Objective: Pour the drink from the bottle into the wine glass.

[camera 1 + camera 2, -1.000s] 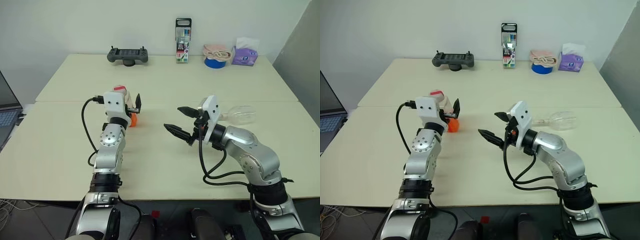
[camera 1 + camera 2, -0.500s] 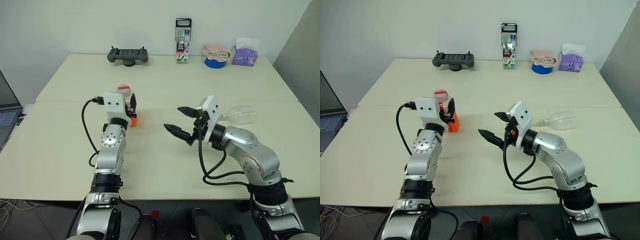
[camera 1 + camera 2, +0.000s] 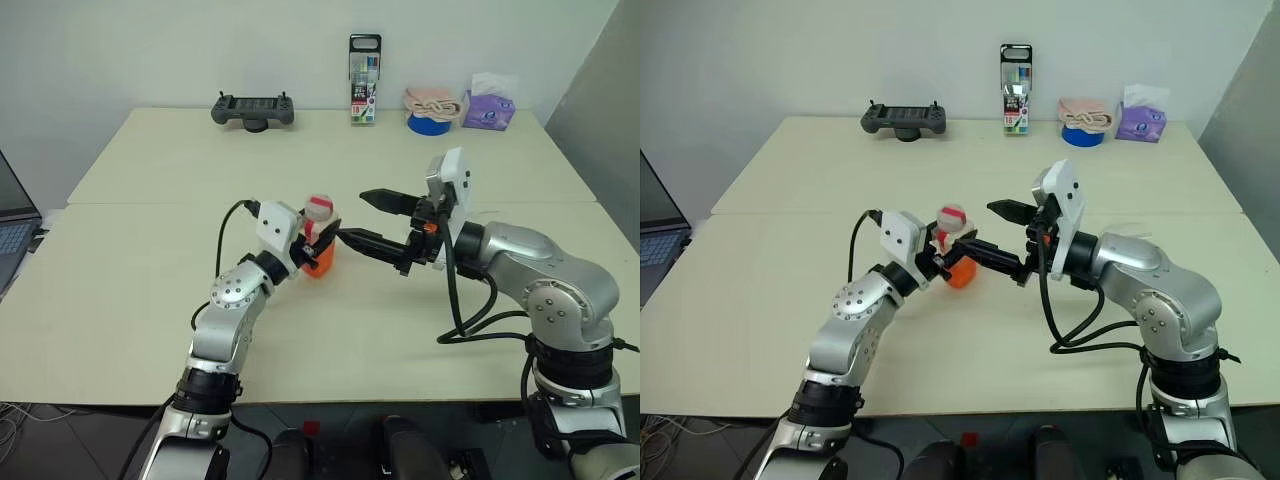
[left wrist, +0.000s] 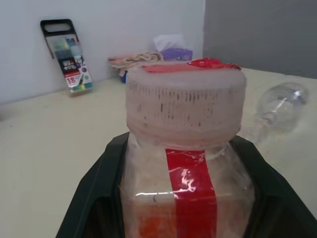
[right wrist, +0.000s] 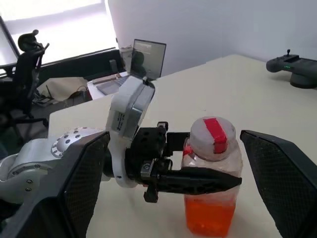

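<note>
Left gripper [image 3: 940, 262] clamped on the bottle [image 3: 956, 250], now carried toward the middle of the table

Since a second ago its fingers have closed on the bottle and swung it, upright and capped, in front of the right gripper [image 3: 1000, 232], whose jaws have risen and stand wide apart just short of the cap [image 5: 209, 133]. Orange drink [image 5: 210, 214] fills the lower part. The wine glass [image 4: 278, 109] lies on its side well off to the right, so uncapping looks next, then righting the glass
</note>
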Robot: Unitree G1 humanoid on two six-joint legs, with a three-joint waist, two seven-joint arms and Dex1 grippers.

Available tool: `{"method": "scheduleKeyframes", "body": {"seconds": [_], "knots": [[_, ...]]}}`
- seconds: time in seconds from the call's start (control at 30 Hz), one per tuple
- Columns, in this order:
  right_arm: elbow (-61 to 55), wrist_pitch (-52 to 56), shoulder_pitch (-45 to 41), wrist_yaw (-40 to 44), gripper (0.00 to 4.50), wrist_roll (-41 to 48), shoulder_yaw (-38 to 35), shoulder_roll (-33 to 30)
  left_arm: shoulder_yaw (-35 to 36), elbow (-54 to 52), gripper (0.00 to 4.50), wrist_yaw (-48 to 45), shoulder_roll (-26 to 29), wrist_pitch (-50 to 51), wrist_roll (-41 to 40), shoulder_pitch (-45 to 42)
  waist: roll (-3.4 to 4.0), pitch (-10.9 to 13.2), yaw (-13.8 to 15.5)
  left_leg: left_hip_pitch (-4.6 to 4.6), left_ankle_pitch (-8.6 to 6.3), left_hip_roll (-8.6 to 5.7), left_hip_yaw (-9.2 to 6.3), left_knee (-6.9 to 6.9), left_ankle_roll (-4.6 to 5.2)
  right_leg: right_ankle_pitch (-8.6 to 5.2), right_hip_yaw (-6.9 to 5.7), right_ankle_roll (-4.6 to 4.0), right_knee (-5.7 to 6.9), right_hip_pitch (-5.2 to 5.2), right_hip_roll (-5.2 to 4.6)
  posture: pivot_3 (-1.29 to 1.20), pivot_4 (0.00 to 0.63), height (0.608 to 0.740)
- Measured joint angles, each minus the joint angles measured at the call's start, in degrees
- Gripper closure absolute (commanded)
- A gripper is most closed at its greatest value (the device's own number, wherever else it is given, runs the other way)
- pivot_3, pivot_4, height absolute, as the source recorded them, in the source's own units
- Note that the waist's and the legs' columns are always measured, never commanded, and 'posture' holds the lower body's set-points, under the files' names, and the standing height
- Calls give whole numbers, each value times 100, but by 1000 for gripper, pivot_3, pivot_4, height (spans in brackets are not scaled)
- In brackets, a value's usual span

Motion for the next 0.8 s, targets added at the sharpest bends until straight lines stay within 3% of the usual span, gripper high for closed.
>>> {"method": "scheduleKeyframes", "body": {"seconds": [0.3, 0.8], "knots": [[1, 224, -153, -422, 0, -102, 281, -14, -431, -948, 2349, -266, -21, 501, -232, 342, 0, 0, 14, 2, 1, -2, 3, 8, 1, -13, 2, 23, -1, 7, 2, 0, 150, 740], [79, 218, 65, -755, 0, -591, 545, -41, -513, -969, 2349, -289, -54, 615, -224, 342, 0, 0, 14, 1, 1, -1, 4, 7, 1, -12, 4, 21, -4, 6, 3, 0, 150, 740]]}}
